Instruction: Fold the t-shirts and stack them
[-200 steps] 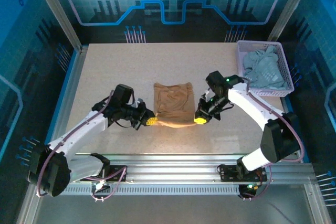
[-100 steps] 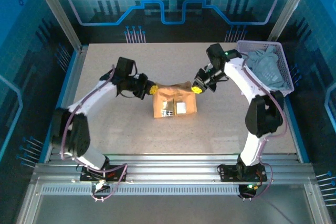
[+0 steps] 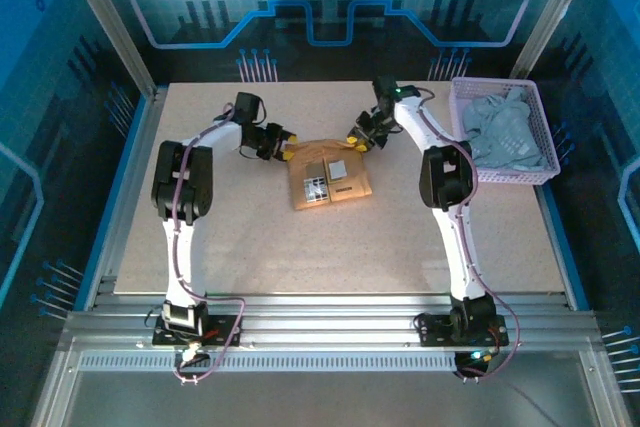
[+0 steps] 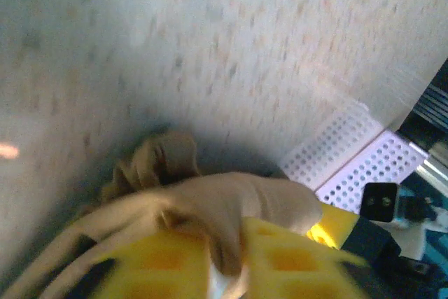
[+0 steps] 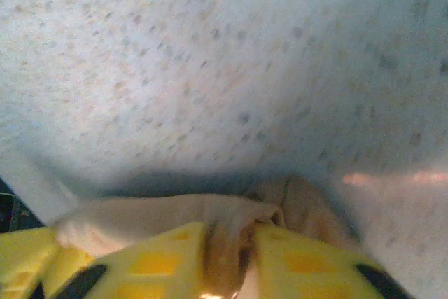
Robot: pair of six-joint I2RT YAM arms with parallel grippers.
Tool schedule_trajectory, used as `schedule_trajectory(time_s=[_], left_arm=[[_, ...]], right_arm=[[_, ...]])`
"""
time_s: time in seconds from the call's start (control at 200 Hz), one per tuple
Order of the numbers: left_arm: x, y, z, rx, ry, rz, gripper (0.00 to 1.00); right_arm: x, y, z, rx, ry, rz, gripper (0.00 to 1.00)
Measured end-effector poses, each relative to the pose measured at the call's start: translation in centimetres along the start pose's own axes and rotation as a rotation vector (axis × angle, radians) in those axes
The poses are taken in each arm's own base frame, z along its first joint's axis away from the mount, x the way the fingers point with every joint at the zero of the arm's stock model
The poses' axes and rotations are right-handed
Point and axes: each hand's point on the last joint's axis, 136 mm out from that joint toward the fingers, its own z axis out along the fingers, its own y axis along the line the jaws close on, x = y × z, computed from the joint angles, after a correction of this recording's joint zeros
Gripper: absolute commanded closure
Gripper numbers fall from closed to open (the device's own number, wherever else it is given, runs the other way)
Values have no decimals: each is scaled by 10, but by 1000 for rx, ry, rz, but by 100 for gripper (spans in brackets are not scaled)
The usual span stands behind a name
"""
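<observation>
The tan t-shirt (image 3: pixel 330 179) lies folded into a small rectangle at mid-table, white labels showing on top. My left gripper (image 3: pixel 285 150) is at its far left corner and my right gripper (image 3: pixel 355 143) at its far right corner. In the left wrist view a bunched tan t-shirt fold (image 4: pixel 231 201) sits between the yellow fingers (image 4: pixel 161 260) of the left gripper (image 4: pixel 225 265). The right wrist view has a tan t-shirt fold (image 5: pixel 175 211) pinched in the narrow gap of the right gripper (image 5: pixel 231 264). The pale grey-blue t-shirt (image 3: pixel 505 132) lies crumpled in the basket.
The lavender mesh basket (image 3: pixel 512 178) stands at the table's far right, close to the right arm; its wall (image 4: pixel 350 166) appears in the left wrist view. Both arms stretch far out over the table from their bases at the near edge.
Both grippers have carried the tan shirt's held edge back and down toward the table. The arms now reach much farther back.
</observation>
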Motion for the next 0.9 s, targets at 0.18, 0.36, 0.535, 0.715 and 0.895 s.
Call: schedule_trajectory(time_s=[0.18,0.36,0.535,0.715,0.895], left_arm=[[2,-14,-20,23,-50,72,40],[64,-3,-75,42,-89,143,50],[144,45,-68,-14,-23,123,46],[176,102,-39,-113,-3,-69,32],[199,82,-20,-19,-9,-169,30]], right_arm=[[-11,-5,-19,5,-52,-27,39],[21,-7,-70,6,-99,-87,45],[62,-2,-81,-11,-82,-156,46],[66,-25,-36,58,-2,-166,44],[69,-54,5,107,96,-149,71]])
